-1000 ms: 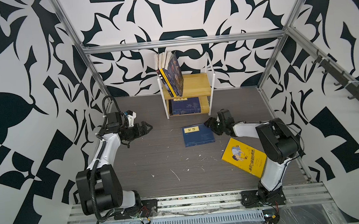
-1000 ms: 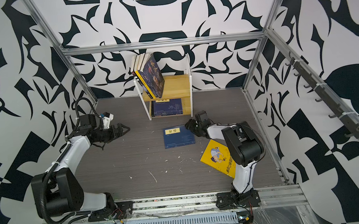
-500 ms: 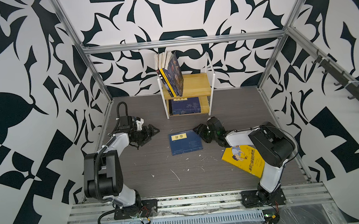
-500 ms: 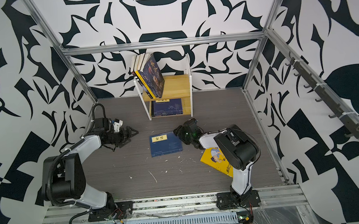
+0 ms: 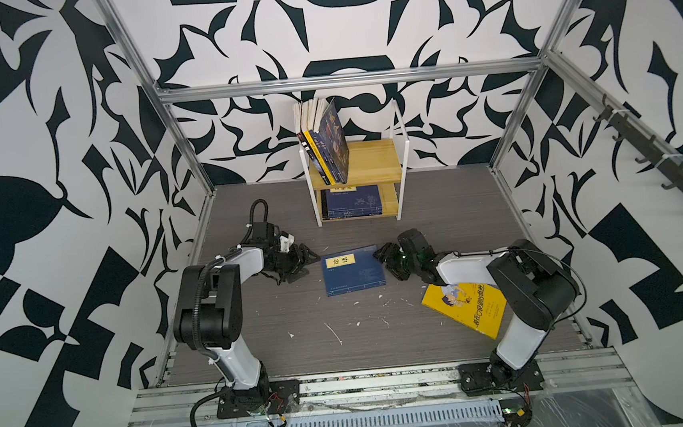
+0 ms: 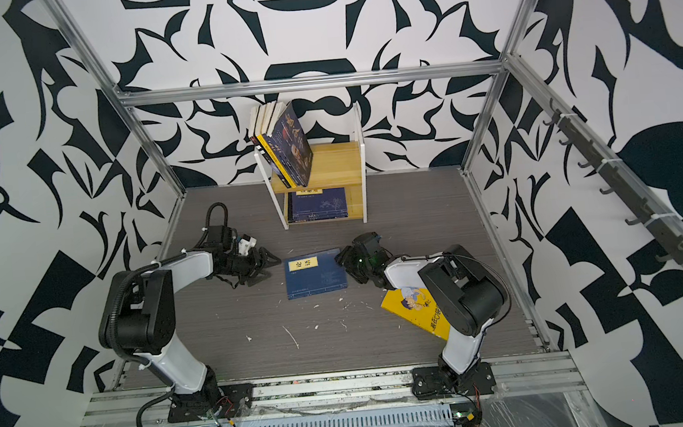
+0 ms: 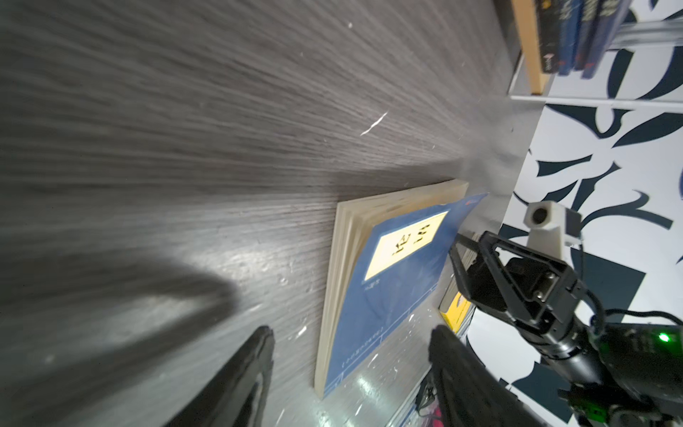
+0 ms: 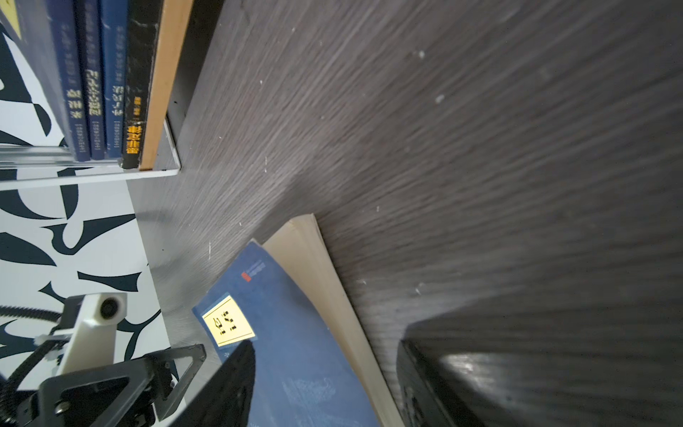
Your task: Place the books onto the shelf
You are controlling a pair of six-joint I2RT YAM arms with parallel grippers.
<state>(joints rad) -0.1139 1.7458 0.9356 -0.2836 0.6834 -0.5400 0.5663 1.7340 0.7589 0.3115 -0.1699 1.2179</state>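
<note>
Left wrist view, your left end effector (image 7: 351,329) parted, empty, at navy book (image 7: 391,288) edge, right end effector (image 8: 323,347) spread, straddling its opposite edge, unclamped

The navy book (image 5: 352,270), mid-frame, bears a yellow label (image 5: 339,261) with two black Chinese characters, too blurred to read.

Your top views look steeply down from high at the front, sharing the whole table (image 5: 457,222). Your wrist views sit low and close, facing each other across the navy book (image 7: 388,295).
</note>
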